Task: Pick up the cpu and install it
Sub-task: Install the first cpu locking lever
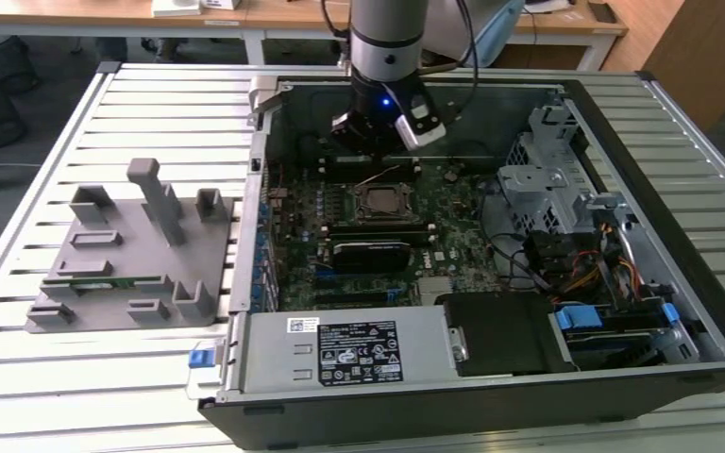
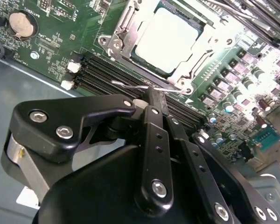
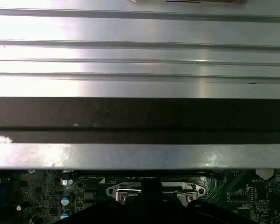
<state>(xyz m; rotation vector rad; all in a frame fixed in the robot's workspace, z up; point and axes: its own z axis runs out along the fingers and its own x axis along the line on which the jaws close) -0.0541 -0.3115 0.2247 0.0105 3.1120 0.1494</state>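
The cpu is a pale silvery square lying flat in its socket on the green motherboard, with the metal socket frame around it. From the exterior view, the cpu sits mid-board inside the open computer case. My gripper hangs just past the far edge of the socket, its black fingers closed together. Their tip sits at the thin wire socket lever. I cannot tell whether the tip touches the lever. The exterior view has the gripper just behind the socket. The socket frame also shows in the first wrist view.
A grey holder with a green memory stick stands on the slatted table at the exterior view's left. Inside the case are a black finned block, a power supply, a drive cage and cables. Memory slots run beside the socket.
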